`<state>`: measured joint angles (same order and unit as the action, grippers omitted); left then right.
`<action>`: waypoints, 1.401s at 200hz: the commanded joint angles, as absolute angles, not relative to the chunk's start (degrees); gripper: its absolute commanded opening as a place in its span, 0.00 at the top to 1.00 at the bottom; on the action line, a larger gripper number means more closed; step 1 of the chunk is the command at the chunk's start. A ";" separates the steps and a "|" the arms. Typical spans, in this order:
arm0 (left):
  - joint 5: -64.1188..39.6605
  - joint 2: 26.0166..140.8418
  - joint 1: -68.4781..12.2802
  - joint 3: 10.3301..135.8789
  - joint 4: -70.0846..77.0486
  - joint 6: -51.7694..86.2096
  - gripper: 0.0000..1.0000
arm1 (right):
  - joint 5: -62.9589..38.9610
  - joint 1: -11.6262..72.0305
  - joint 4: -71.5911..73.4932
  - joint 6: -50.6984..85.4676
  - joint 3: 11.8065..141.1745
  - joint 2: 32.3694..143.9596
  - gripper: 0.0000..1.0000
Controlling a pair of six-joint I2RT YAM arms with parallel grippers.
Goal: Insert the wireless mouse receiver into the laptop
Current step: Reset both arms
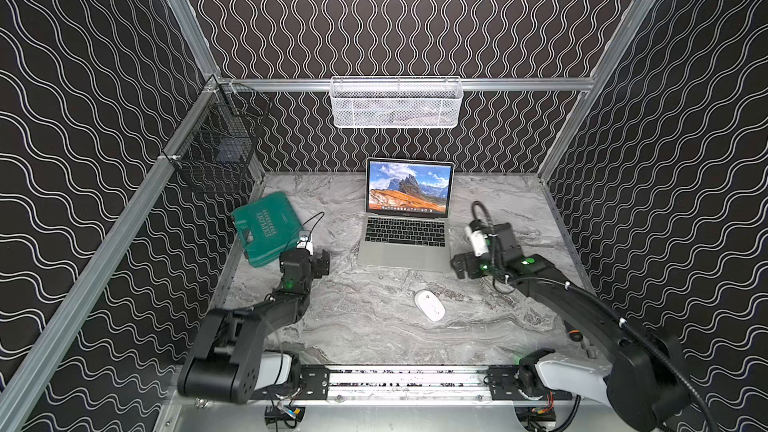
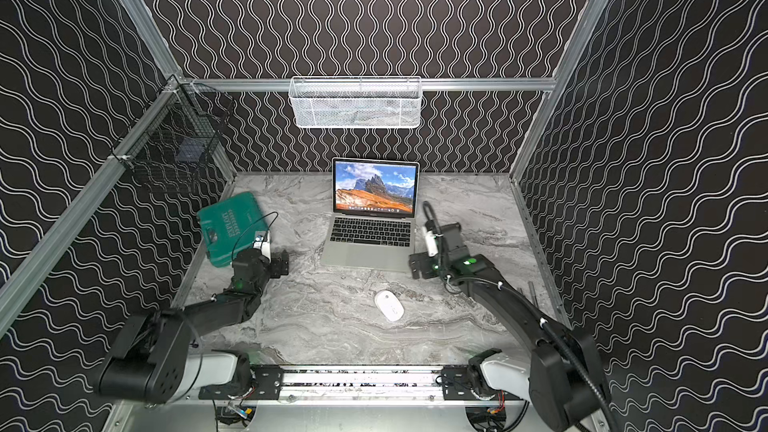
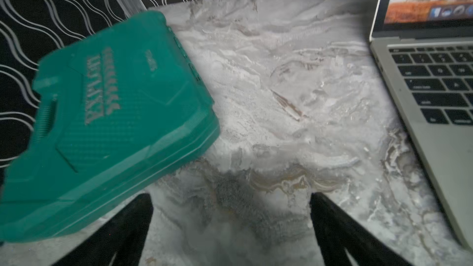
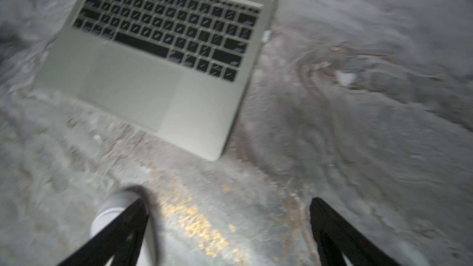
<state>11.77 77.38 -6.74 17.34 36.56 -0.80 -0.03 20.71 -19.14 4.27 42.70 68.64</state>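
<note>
The silver laptop (image 1: 405,238) (image 2: 370,238) stands open at the back middle of the marble table, its screen showing orange mountains. The white wireless mouse (image 1: 429,305) (image 2: 389,305) lies in front of it, top up. My right gripper (image 1: 459,266) (image 4: 229,200) hovers open and empty beside the laptop's (image 4: 158,78) front right corner, with the mouse (image 4: 112,211) just behind one finger. A small pale nub (image 4: 266,35) shows at the laptop's right edge; it is too blurred to tell whether it is the receiver. My left gripper (image 1: 322,261) (image 3: 230,195) stands open and empty left of the laptop (image 3: 435,93).
A green plastic case (image 1: 266,228) (image 3: 115,124) lies at the left, close to my left gripper. A white mesh basket (image 1: 397,103) hangs on the back wall and a black wire basket (image 1: 220,151) on the left wall. A tool with an orange band (image 1: 575,334) lies at the front right.
</note>
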 commanded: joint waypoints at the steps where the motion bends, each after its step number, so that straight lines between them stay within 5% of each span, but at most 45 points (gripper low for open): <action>1: 1.08 81.16 -4.04 18.14 49.63 -1.75 0.01 | 8.93 16.03 -8.69 4.31 41.07 67.77 0.01; 28: -3.49 84.91 -1.94 18.47 53.65 -4.14 0.01 | 13.42 9.50 5.33 0.75 33.97 68.03 0.01; 49: -6.30 97.51 -1.16 14.99 75.10 -4.52 0.01 | 11.80 4.77 17.45 -3.02 26.54 66.44 0.01; 85: -6.75 94.19 -1.06 20.07 58.91 -5.45 0.01 | 0.57 -2.38 47.27 -3.86 12.11 62.52 0.01; 139: -4.70 95.54 -1.06 20.87 60.16 -4.41 0.01 | -9.19 -4.63 88.59 -1.18 6.97 91.52 0.00; 158: -4.66 95.55 -1.06 20.93 59.97 -4.41 0.01 | -5.94 -6.51 58.57 0.56 17.45 85.76 0.00; 172: -4.64 95.25 -1.08 21.07 59.19 -4.57 0.01 | -2.67 -5.25 71.43 0.99 13.96 89.01 0.00; 280: -4.18 95.21 -1.13 20.86 59.80 -4.45 0.01 | 2.94 -4.40 67.06 1.67 15.43 88.34 0.00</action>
